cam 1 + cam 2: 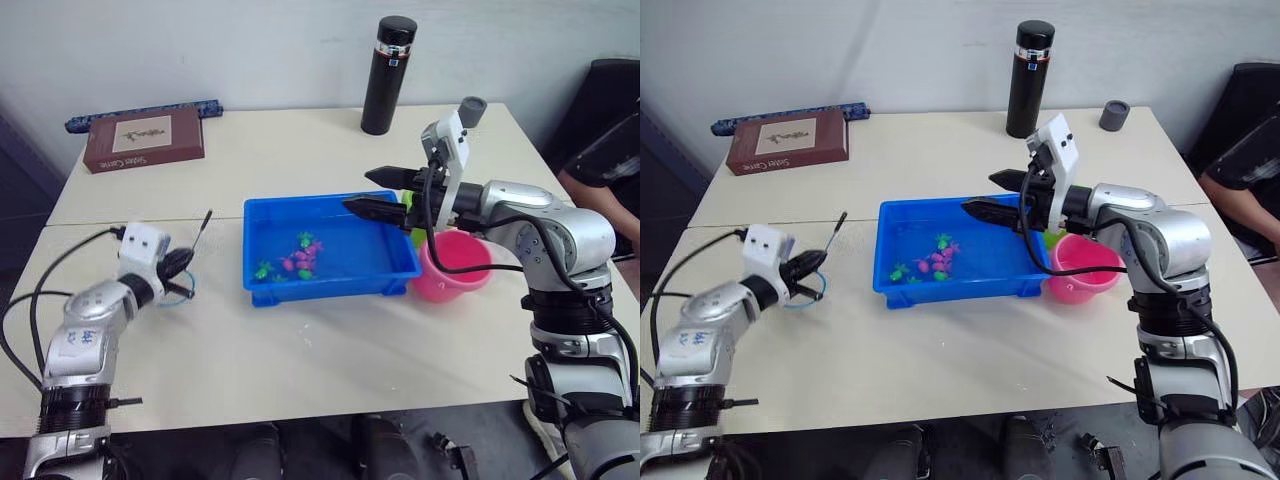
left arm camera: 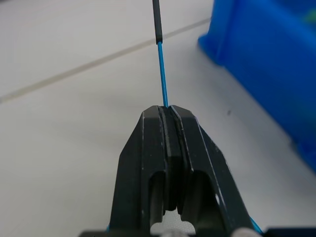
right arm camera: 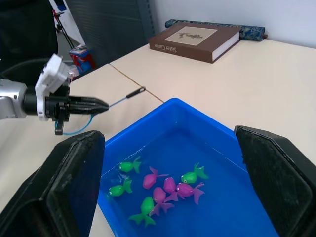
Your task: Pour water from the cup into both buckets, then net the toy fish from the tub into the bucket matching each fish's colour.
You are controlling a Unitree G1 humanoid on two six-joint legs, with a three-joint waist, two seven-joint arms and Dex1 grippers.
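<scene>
Toy fish (image 3: 163, 190): pink and green ones bunched in the near left part of the blue tub (image 1: 262, 222), lying in shallow water. Tub sits mid-table, long side toward the robot.

Net (image 1: 808, 285): held above the tabletop left of the tub, apart from it. Light blue hoop hangs by the left gripper (image 1: 812, 262), thin stick runs away from the robot w/ a dark grip at its far end. L fingers pressed together, pinching the thin blue stick just past the hoop (clear in left wrist view); net up off the table.

Right gripper (image 1: 385, 192): hangs over the tub's right end, fingers spread wide, nothing between them, pointing left across the tub.

Pink bucket (image 1: 455, 268): touching or just beside the tub's right end, under the R forearm. Green bucket (image 1: 416, 236): only a sliver seen behind the arm, just beyond the pink one.

Further out: tall black flask (image 1: 387, 76) at the far edge, small grey cup (image 1: 1114, 115) to its right, brown book (image 1: 144, 139) far left w/ a dark blue patterned roll (image 1: 140, 113) behind it. A person's arm (image 1: 1240, 175) at the right edge.
</scene>
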